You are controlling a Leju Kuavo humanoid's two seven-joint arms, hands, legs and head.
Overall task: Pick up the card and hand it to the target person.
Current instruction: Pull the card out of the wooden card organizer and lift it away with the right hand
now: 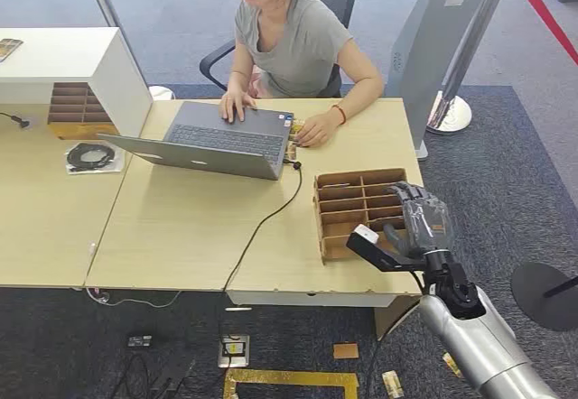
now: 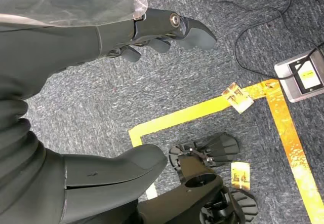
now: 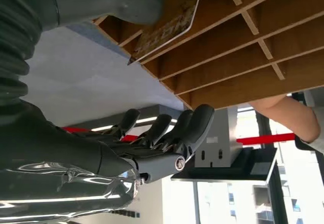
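Observation:
A printed card (image 3: 168, 29) stands tilted in a slot of the brown cardboard organizer (image 1: 354, 202) at the table's right end. My right hand (image 1: 424, 223) hovers at the organizer's right side. In the right wrist view its thumb (image 3: 114, 1) lies against the card's near end. The dark fingers (image 3: 172, 133) stretch out well apart from the card, so nothing is gripped. The target person (image 1: 293, 38) sits behind the table in a grey shirt with both hands by a laptop. My left hand (image 2: 69, 41) hangs over the floor with fingers apart and nothing in it.
A grey laptop (image 1: 218, 142) lies open mid-table, its black cable (image 1: 262, 223) running off the front edge. A white shelf unit (image 1: 75, 69) and a coiled cable (image 1: 90, 156) are at the left. Loose cards (image 2: 237, 97) and yellow tape (image 2: 290, 138) lie on the carpet.

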